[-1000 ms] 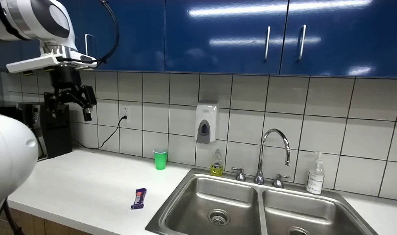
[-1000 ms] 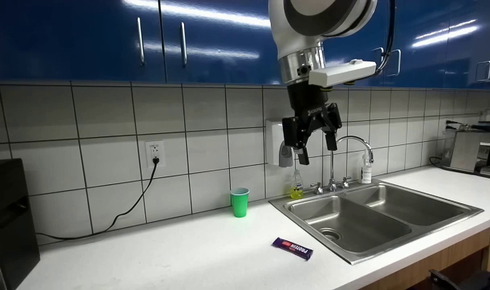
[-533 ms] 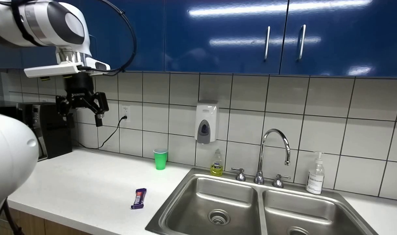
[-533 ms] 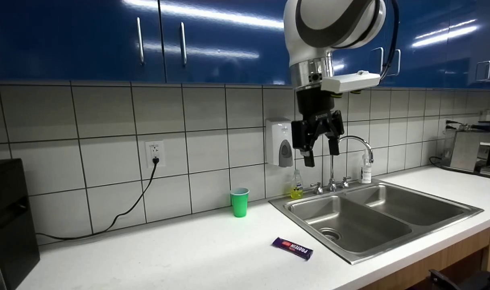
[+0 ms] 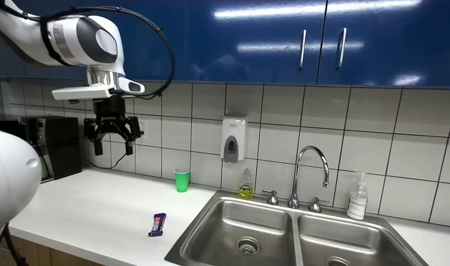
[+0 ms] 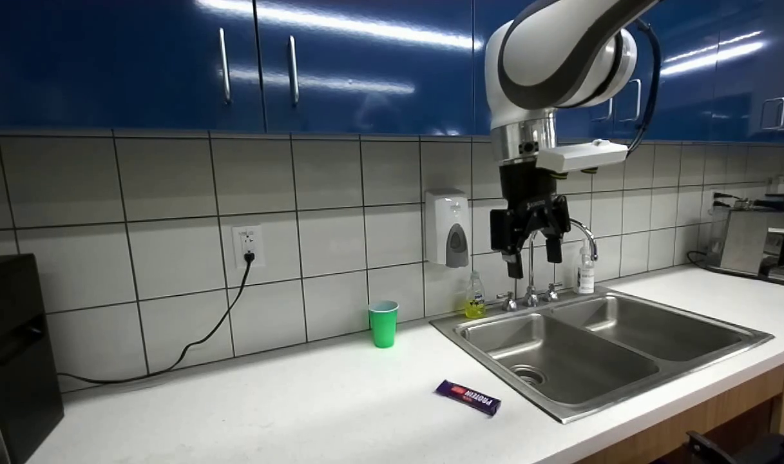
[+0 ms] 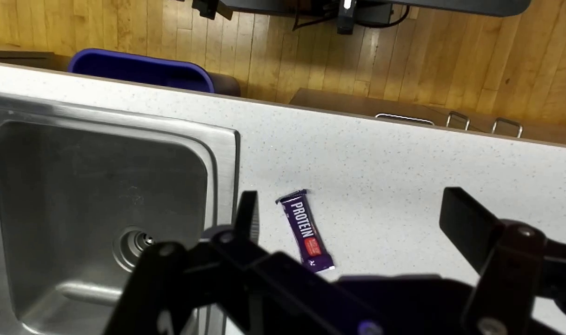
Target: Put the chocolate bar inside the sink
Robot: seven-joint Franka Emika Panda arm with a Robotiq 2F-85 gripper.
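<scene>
My gripper (image 5: 114, 147) hangs well above the white counter (image 5: 99, 207), pointing down, jaws spread wide, holding nothing; both exterior views agree. Chocolate bar (image 7: 306, 230): flat on the counter, purple wrapper, PROTEIN lettering and red patch facing up, near the steel sink (image 6: 598, 364) but apart from its rim. In my wrist view it shows between the two fingers (image 7: 469, 225), slanted, closer to the sink-side one. Sink has two basins, round drain (image 5: 248, 245) in each; chrome faucet (image 5: 295, 179) arches at the back between two handles (image 5: 273, 200). I see a yellow dish soap bottle (image 5: 246, 188) and a clear pump bottle (image 5: 357, 203), both upright on the back rim, one on either side of the faucet. Green cup (image 5: 182, 181) upright on the counter, close to the tiled wall (image 5: 206, 140), well apart from the bar. White soap dispenser (image 5: 233, 127) mounted on the tiles, roughly above the dish soap. Black appliance (image 5: 66, 147) stands at the left in both exterior views; blue cabinets (image 5: 261, 29) run along the top.
</scene>
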